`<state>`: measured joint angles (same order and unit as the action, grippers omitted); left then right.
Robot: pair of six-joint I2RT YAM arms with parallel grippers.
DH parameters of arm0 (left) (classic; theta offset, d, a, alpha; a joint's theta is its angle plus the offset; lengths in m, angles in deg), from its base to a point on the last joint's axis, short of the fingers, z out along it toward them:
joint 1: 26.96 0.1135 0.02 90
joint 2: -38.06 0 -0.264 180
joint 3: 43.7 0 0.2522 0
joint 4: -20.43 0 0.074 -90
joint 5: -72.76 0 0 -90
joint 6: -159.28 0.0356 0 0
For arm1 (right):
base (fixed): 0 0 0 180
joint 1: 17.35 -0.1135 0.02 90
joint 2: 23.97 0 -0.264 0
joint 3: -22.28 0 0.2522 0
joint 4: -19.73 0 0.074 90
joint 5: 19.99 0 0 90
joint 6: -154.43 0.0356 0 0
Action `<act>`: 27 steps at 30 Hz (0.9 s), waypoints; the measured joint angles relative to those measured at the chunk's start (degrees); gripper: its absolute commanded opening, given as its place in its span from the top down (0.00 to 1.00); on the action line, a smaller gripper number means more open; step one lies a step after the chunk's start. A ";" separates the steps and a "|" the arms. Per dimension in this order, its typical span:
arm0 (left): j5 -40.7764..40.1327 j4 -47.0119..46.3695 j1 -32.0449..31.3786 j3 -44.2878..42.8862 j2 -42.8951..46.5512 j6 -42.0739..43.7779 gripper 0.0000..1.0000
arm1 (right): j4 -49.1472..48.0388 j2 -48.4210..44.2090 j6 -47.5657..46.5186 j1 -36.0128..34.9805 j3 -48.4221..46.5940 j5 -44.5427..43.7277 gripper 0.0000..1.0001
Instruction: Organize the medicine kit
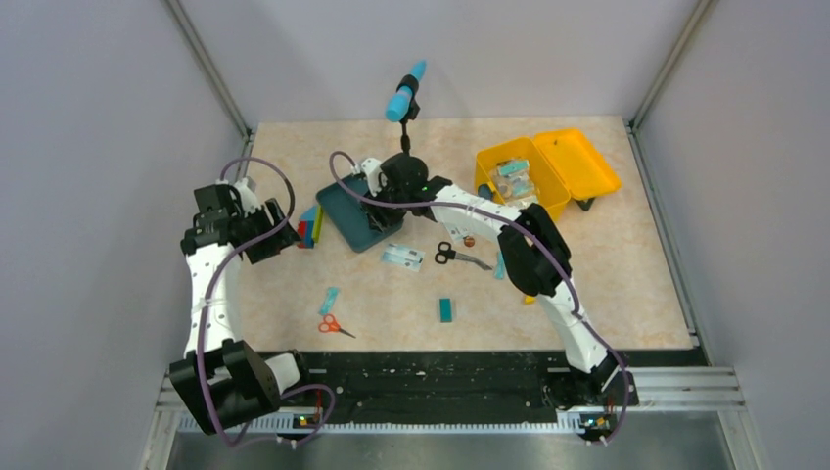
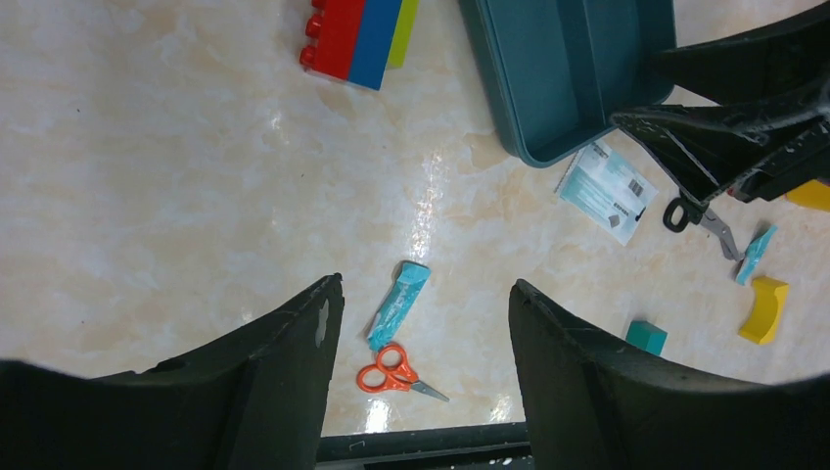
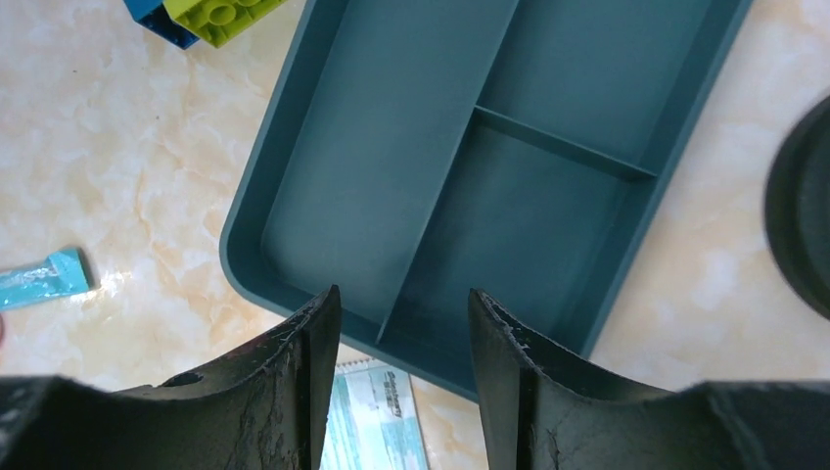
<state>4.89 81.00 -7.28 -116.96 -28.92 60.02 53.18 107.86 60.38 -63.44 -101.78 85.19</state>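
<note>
Hovering over the teal insert tray [image 3: 372,147]: R gripper [image 3: 403,299], fingers spread apart. L gripper [image 2: 423,289] also spread, off to tray's left. Yellow medicine kit [image 1: 579,162] sits lid-open, well right of tray.

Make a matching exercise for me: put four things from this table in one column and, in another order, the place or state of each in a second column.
Things
1. orange scissors
2. yellow medicine box
3. teal insert tray
4. stack of building blocks

Places or states
A. open, with packets inside, at the far right of the table
B. just left of the tray
C. out of the box, under the open right tool
D. near the front edge, beside a teal sachet

Pairs: 1-D, 2-A, 3-C, 4-B
</note>
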 measured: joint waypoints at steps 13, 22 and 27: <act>1.07 0.31 0.00 1.90 1.49 0.17 0.33 | -1.33 5.64 2.69 -1.62 -0.90 -2.89 0.79; 2.23 -0.55 0.00 2.01 1.42 0.11 0.33 | -2.47 6.32 1.53 -2.29 -1.92 -6.12 1.00; 2.47 -1.99 0.00 2.08 0.74 -0.09 0.34 | -1.27 4.39 -0.52 -2.40 -1.53 -6.58 1.00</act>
<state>7.36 79.01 -7.28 -114.89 -28.18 59.94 51.91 112.25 59.85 -65.84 -103.31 78.61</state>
